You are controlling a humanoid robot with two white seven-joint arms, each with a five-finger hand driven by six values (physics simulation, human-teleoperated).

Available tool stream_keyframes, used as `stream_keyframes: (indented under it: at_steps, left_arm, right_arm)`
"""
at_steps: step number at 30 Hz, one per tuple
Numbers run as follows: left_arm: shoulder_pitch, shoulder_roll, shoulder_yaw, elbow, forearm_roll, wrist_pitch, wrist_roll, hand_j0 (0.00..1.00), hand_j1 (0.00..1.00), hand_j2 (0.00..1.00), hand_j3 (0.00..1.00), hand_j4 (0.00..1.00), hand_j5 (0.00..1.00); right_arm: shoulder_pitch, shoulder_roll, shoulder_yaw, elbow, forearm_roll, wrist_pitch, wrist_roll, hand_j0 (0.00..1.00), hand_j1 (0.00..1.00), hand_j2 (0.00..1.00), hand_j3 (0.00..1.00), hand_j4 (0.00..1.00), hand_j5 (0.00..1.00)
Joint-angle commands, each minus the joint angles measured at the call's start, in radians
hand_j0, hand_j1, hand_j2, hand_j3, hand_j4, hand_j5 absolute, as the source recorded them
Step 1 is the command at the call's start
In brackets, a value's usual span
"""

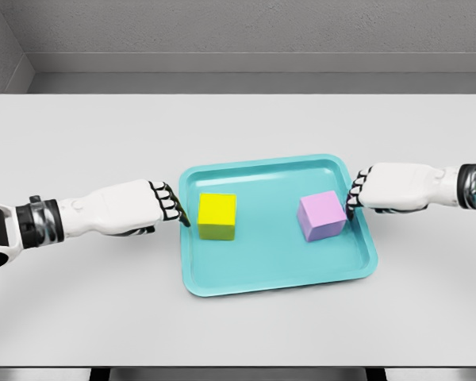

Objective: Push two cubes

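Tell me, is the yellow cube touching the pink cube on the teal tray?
Apart. In the head view, bare teal tray floor shows plainly between the yellow cube and the pink cube.

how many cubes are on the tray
2: a yellow cube on the teal tray's left side, a purple cube on its right. Nothing appears hidden.

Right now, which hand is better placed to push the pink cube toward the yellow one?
The right hand. Its curled fingers are at the pink cube's outer side, inside the teal tray. The left hand sits beside the yellow cube, across the tray.
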Motion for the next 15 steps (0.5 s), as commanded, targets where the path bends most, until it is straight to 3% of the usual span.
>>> stream_keyframes:
  at_steps: [1, 15]
  left_arm:
    - [-0.002, -0.001, 0.0, 0.001, 0.005, 0.002, 0.001, 0.72, 0.72, 0.72, 0.72, 0.72, 0.72]
    - [-0.015, -0.04, 0.0, -0.01, -0.004, 0.002, -0.013, 0.72, 0.72, 0.72, 0.72, 0.72, 0.72]
  right_arm:
    - [0.0, -0.003, -0.006, 0.009, -0.005, 0.002, 0.0, 0.65, 0.65, 0.65, 0.65, 0.65, 0.65]
    - [0.017, -0.046, -0.006, 0.0, -0.014, 0.002, 0.0, 0.64, 0.64, 0.64, 0.64, 0.64, 0.64]
